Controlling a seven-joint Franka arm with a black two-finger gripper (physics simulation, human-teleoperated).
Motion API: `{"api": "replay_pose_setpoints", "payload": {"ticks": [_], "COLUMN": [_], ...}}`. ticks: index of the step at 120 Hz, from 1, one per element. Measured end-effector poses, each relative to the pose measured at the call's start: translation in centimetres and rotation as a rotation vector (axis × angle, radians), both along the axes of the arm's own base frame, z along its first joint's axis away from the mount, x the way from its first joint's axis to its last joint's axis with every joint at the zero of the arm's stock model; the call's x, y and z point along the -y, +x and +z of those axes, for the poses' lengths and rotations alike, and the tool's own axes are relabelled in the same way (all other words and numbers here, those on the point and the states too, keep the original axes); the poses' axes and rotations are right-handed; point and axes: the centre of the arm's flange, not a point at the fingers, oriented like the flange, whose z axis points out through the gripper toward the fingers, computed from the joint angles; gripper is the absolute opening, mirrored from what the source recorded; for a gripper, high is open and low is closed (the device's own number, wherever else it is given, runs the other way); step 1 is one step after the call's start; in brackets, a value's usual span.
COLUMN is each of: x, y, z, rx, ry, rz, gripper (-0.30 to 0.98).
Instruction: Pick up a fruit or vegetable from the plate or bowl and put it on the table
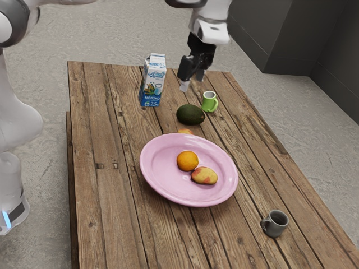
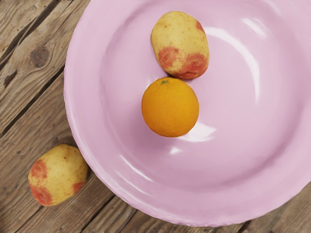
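the black gripper point(image 1: 192, 80) hangs in the air above the wooden table point(image 1: 104, 196), its fingers apart with nothing between them. the orange point(image 2: 170, 107) and a yellow-and-red potato point(image 2: 180, 44) lie just beside each other on the pink plate point(image 2: 233, 194). a second potato point(image 2: 58, 174) is on the table, right by the plate's rim. near that one sits an avocado point(image 1: 190, 115), with a green mug point(image 1: 210, 102) beside it and a milk carton point(image 1: 153, 81) near. a grey mug point(image 1: 275, 223) stands apart from them, toward the exterior view's right.

The milk carton point(image 1: 153, 81) reads "МОЛОКО" and, seemingly, "2.5" beneath in small print.
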Motion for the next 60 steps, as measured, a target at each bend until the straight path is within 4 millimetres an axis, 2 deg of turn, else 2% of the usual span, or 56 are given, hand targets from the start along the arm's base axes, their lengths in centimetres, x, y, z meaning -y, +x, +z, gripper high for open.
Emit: {"api": "replay_pose_setpoints", "payload": {"ticks": [12,20,26,33,41,47,60], "x": [0.7,2.9,5.0,7.3,8.6,9.1,10.1], "y": [-0.7,-0.7,-0.8,-1.1,-1.2,-1.1,-0.6], "z": [-0.2,-1.6,-3.6,-6.8,-10.4,-11.4,-12.0], "rx": [0.018,0.000,-0.021,-0.051,-0.068,-0.054,-0.020], "ry": [0.064,0.111,0.131,0.137,0.116,0.098,0.050], "rz": [-0.145,-0.245,-0.324,-0.402,-0.450,-0.464,-0.473], "gripper": [0.69,0.69,0.69,0.69,0.69,0.69,0.69]}}
